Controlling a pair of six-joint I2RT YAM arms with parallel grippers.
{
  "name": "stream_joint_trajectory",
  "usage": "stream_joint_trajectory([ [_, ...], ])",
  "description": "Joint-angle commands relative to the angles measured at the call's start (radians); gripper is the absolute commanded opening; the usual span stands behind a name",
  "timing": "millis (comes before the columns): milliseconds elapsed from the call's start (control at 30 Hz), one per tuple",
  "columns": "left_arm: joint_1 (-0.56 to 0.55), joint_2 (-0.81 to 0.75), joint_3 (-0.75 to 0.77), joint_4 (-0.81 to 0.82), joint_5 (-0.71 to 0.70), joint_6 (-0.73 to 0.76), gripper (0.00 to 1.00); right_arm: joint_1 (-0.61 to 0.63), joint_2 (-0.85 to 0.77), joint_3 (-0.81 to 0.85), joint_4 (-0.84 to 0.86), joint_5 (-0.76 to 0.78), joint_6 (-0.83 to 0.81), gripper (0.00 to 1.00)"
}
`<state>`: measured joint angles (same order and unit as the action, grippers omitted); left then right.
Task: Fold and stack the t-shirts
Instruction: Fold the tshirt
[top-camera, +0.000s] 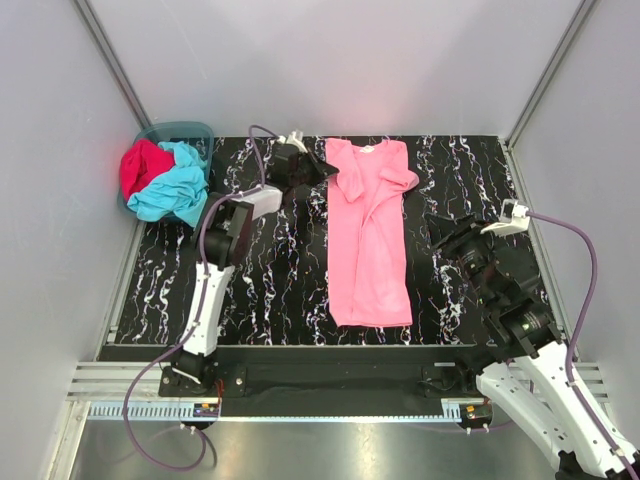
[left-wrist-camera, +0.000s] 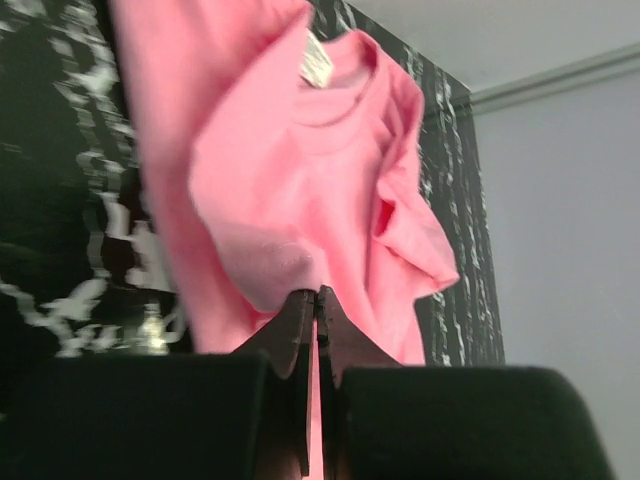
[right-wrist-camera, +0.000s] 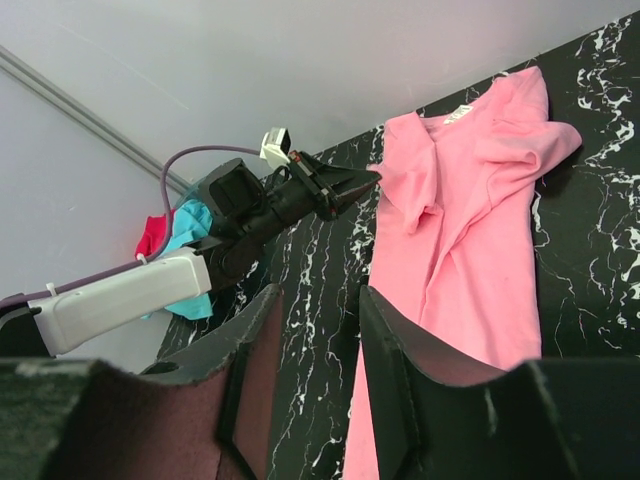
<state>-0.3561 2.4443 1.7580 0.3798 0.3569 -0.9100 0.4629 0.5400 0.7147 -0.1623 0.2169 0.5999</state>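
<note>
Pink tee (top-camera: 368, 240) is the only one of the three laid out on the table (top-camera: 260, 290). It lies right of centre as a long narrow strip, hem toward the arms and collar and label at the far end. Its sides look turned in, but the right sleeve is bunched and the top left is rumpled. I judge the first fold only part-made and the hem-to-collar fold not yet begun. Nothing is stacked.

The right gripper (top-camera: 437, 226) hovers just beside the tee's right edge, jaws part open with nothing between them. Farther off, the left gripper (top-camera: 333, 172) is clenched on the tee's left shoulder. Its wrist view shows pink cloth pinched between the closed jaws.

In the far left corner the turquoise tee (top-camera: 175, 192) and red tee (top-camera: 142, 168) sit crumpled together in a teal basket (top-camera: 190, 127), unfolded, so most of the work is left.

The table is black with white marble veining, with a metal rail (top-camera: 330, 395) along its near edge. Plain pale walls (top-camera: 330, 60) close it in on three sides.
</note>
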Motion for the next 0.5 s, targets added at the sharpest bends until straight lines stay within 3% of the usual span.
stream_joint_trajectory([
  [0,-0.066,0.021,0.076,0.096,0.074,-0.026,0.00,0.005,0.002,-0.012,0.032,-0.011,-0.005,0.43],
  [200,-0.147,0.073,0.155,0.146,0.131,-0.056,0.00,0.005,-0.015,-0.024,0.038,-0.011,-0.011,0.43],
  [467,-0.173,0.104,0.225,0.154,0.128,-0.067,0.00,0.006,-0.060,-0.046,0.038,-0.031,-0.022,0.41],
])
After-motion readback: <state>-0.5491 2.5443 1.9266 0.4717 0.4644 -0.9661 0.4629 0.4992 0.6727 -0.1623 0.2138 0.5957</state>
